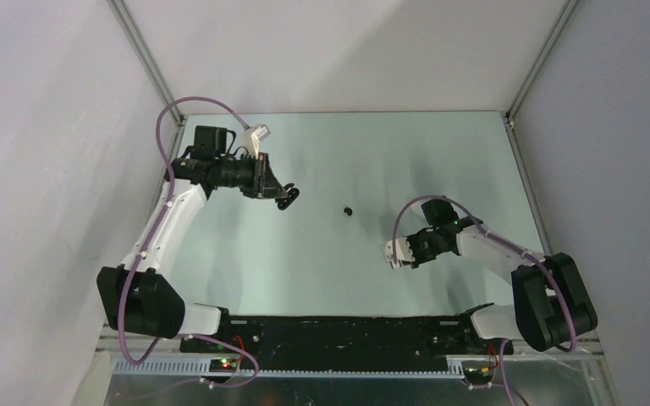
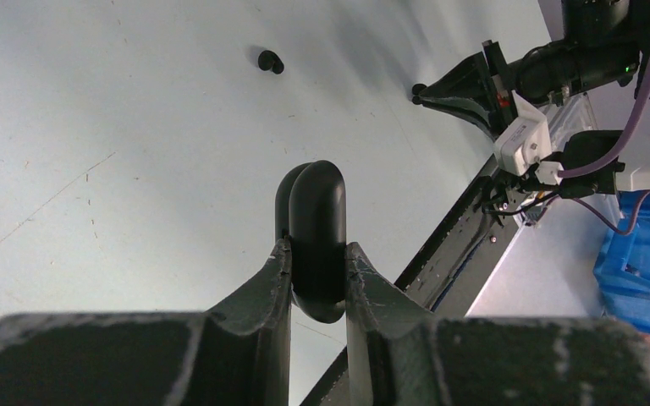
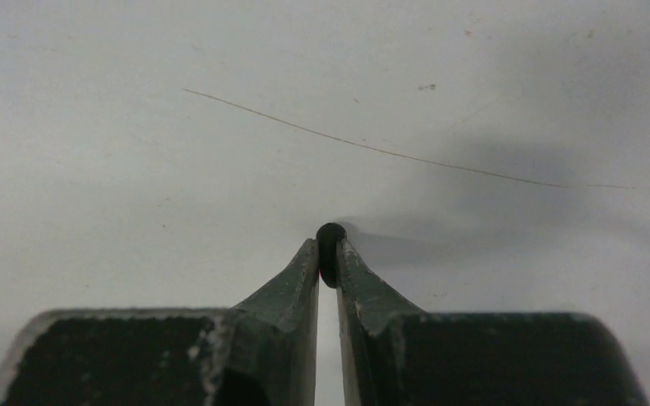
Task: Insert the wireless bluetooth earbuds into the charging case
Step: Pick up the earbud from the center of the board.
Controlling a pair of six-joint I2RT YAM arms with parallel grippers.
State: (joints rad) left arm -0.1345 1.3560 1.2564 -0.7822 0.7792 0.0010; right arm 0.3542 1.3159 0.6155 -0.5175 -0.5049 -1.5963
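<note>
The coming move turns on the gap between the two arms. The right end effector [image 3: 327,252] is pinched narrow on a black earbud [image 3: 331,230], which shows only as a small dark dome between the tips. The left end effector [image 2: 317,248] is clamped on the black charging case [image 2: 316,199].

Seen from above, the case lies to the left of the held bud and a little farther back on the desk [image 1: 440,161]. The two are well apart, so the bud has to travel leftward and away from the bases, or the case has to come to meet it.

The case stands on edge in the grip, with its long axis running across the fingers. Two rounded lobes show side by side along its far end. That seam is the lid standing open, but no socket is visible in any view. By my judgement the case is already open, and its cavity has to be turned toward the right arm before the bud can seat.

A loose black earbud [image 1: 348,210] lies on the desk between the two end effectors, about equally near to each
</note>
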